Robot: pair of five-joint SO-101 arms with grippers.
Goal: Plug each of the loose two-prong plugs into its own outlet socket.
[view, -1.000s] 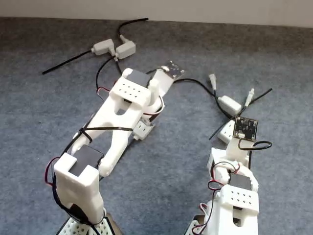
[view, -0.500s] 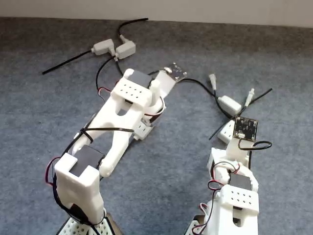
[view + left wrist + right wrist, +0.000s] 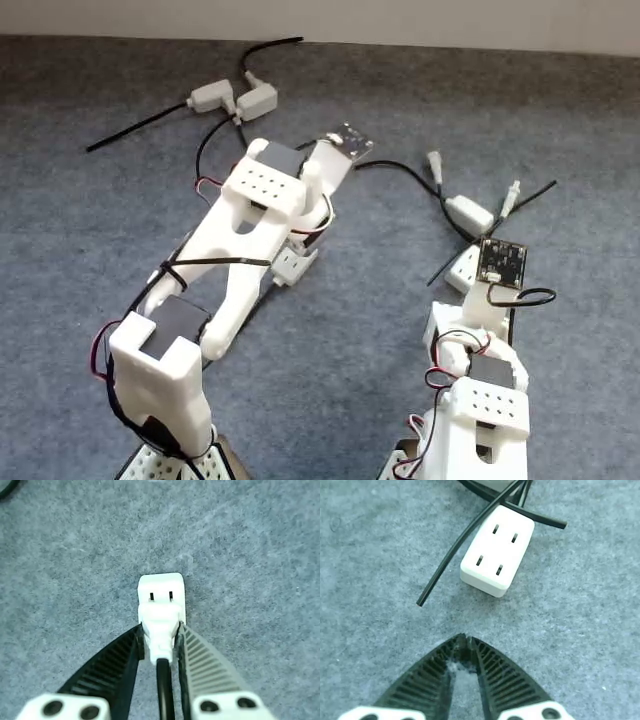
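Clamping: the left gripper (image 3: 160,629) is closed tight on a white connector (image 3: 161,592), with one finger against each side of its narrower rear part.
Connector: white and blocky, with a wider square head in front of a separate white socket that has two short dark slots side by side. The connector points away from the gripper over the grey counter (image 3: 380,300); I cannot tell whether it touches the surface.
Cord: a black cord (image 3: 164,685) leaves the connector's rear and runs back between the fingers.
Right gripper: the right gripper (image 3: 466,640) has its fingertips pressed together with nothing between them. It is low over the counter, near the double socket but apart from it.
Double socket: a white block with rounded corners (image 3: 497,550) lies flat, with four dark slots in two pairs on its upper face. Black wires (image 3: 450,555) cross its far end.
Loose plugs: two small white plugs (image 3: 436,160) lie on thin black leads beyond the right arm, with a white body (image 3: 470,212) between them.
Far pair: two white pieces (image 3: 232,98) lie touching at the counter's far left.
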